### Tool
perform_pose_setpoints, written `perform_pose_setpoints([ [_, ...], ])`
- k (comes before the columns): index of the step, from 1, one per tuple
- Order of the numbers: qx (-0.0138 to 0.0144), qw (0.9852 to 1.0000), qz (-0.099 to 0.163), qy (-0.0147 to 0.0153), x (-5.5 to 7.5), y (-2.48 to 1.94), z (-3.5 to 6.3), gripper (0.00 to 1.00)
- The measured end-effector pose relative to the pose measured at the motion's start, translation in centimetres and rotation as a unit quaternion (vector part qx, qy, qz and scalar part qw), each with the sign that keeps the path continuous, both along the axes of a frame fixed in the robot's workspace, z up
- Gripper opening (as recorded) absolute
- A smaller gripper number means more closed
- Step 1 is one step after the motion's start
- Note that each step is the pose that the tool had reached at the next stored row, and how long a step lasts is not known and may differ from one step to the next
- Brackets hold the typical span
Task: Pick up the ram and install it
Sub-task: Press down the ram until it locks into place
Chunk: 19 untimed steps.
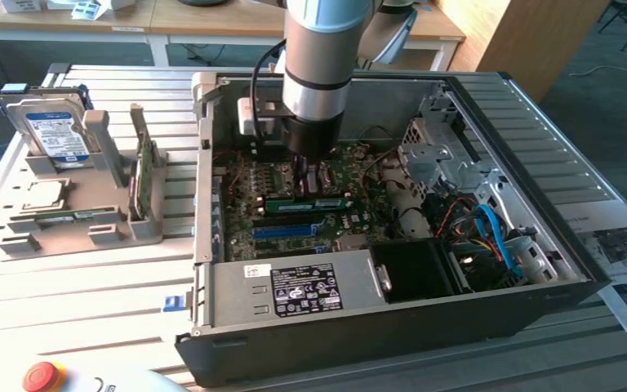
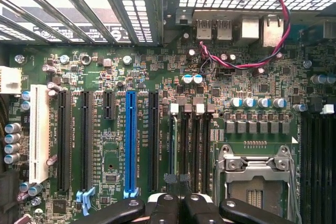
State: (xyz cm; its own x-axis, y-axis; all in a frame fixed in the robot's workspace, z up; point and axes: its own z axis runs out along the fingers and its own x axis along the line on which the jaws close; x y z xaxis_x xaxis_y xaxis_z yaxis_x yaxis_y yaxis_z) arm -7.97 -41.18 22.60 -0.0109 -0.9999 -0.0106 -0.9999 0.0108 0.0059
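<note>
The ram (image 1: 309, 200), a thin green stick, lies along a memory slot on the motherboard (image 1: 291, 233) inside the open computer case (image 1: 401, 314). In the wrist view the ram (image 2: 172, 145) is edge-on in the slot nearest the blue connector, between white end clips. My gripper (image 1: 311, 170) hangs straight down over that slot from the arm. The black fingers (image 2: 164, 206) are pressed together and the gripper (image 2: 181, 203) is shut, just above the ram's middle. Whether the fingers touch the ram I cannot tell.
At the exterior view's left a grey holder (image 1: 95, 233) carries a hard drive (image 1: 55, 131), a square CPU chip (image 1: 36, 194) and spare green sticks (image 1: 140, 184). Case walls, a drive cage (image 1: 439, 155) and cables (image 1: 488, 233) hem in the board. The CPU socket (image 2: 254, 174) lies beside the slots.
</note>
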Motion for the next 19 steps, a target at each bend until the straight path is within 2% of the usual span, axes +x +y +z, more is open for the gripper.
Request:
perform_pose_setpoints([
  [19, -0.0002, 1.0000, 0.000, 0.0000, -0.01, -0.01, -0.27, 0.11],
])
